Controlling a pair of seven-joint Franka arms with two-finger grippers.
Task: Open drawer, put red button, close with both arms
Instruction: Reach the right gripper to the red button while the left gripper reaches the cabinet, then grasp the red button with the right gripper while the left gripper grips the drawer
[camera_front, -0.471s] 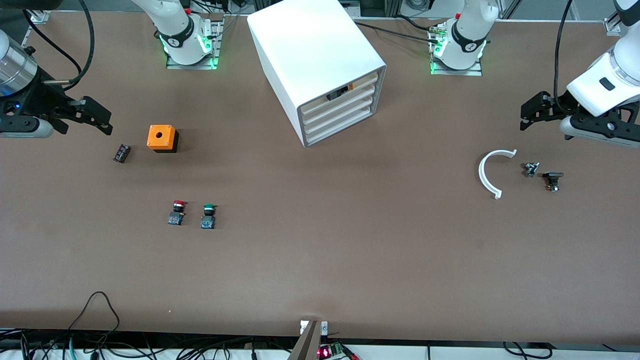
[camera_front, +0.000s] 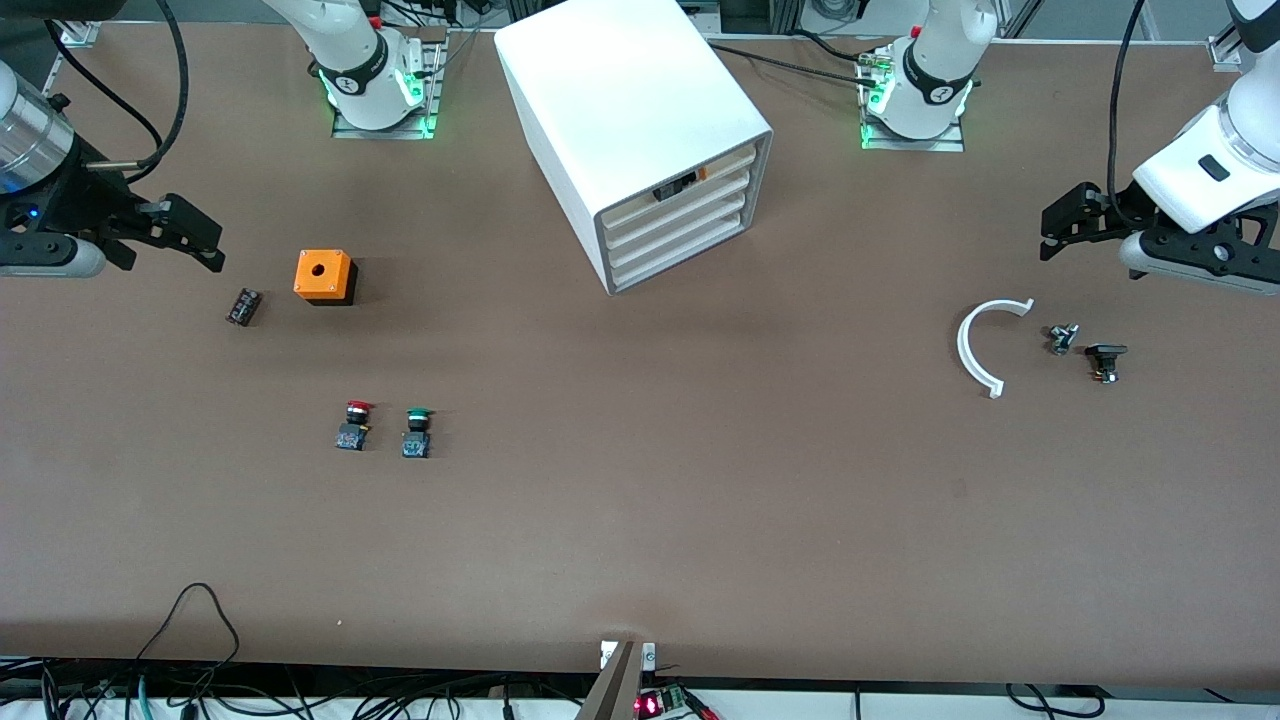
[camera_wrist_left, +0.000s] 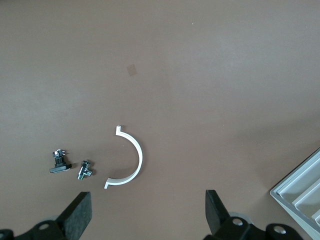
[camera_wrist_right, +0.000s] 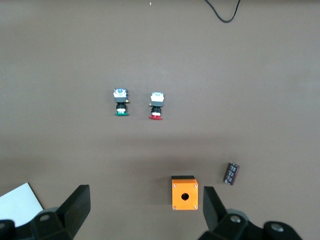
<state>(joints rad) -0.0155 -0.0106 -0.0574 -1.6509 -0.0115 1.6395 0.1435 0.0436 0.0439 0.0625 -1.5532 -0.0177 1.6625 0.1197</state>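
Note:
The white cabinet (camera_front: 640, 110) stands at the table's back middle, its four drawers all shut. The second drawer (camera_front: 680, 209) sits under the top one, which holds a black-and-orange part. The red button (camera_front: 353, 425) lies toward the right arm's end, beside a green button (camera_front: 417, 432); it also shows in the right wrist view (camera_wrist_right: 157, 105). My right gripper (camera_front: 205, 240) (camera_wrist_right: 145, 197) hangs open and empty over the table near an orange box (camera_front: 324, 276). My left gripper (camera_front: 1055, 225) (camera_wrist_left: 149, 200) hangs open and empty over the left arm's end.
A small black component (camera_front: 243, 306) lies beside the orange box (camera_wrist_right: 184, 193). A white curved piece (camera_front: 985, 345) (camera_wrist_left: 131, 157) and two small metal parts (camera_front: 1062, 338) (camera_front: 1104, 360) lie under the left gripper. Cables hang off the table's front edge.

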